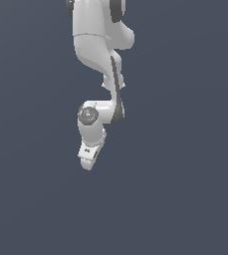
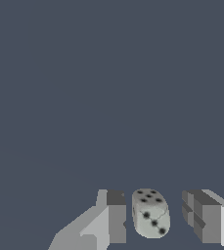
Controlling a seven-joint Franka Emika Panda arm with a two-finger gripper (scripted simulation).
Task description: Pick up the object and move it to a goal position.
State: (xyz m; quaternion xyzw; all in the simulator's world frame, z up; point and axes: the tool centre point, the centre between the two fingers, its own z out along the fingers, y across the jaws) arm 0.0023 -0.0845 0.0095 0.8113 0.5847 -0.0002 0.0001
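The wrist view shows a small pale die (image 2: 151, 213) with black pips sitting between the two fingers (image 2: 114, 217) of the gripper (image 2: 155, 217). There is a clear gap on each side of it, narrower toward one finger and wider toward the other, so the jaws stand apart and neither pad touches the die. Whether it rests on the dark floor (image 2: 108, 97) or hangs just above it cannot be told from this angle.

In the exterior view the white arm (image 1: 98, 60) reaches down from the far edge of the scene, with the gripper (image 1: 88, 162) pointing toward the near side, slightly to that view's left of centre. The die itself is hidden there, behind or under the hand.

As a judgement, the approach looks finished: the fingers bracket the die and only need to close. The grasp, the lift and the carry to the goal are all left to do. No goal marker shows in either picture.
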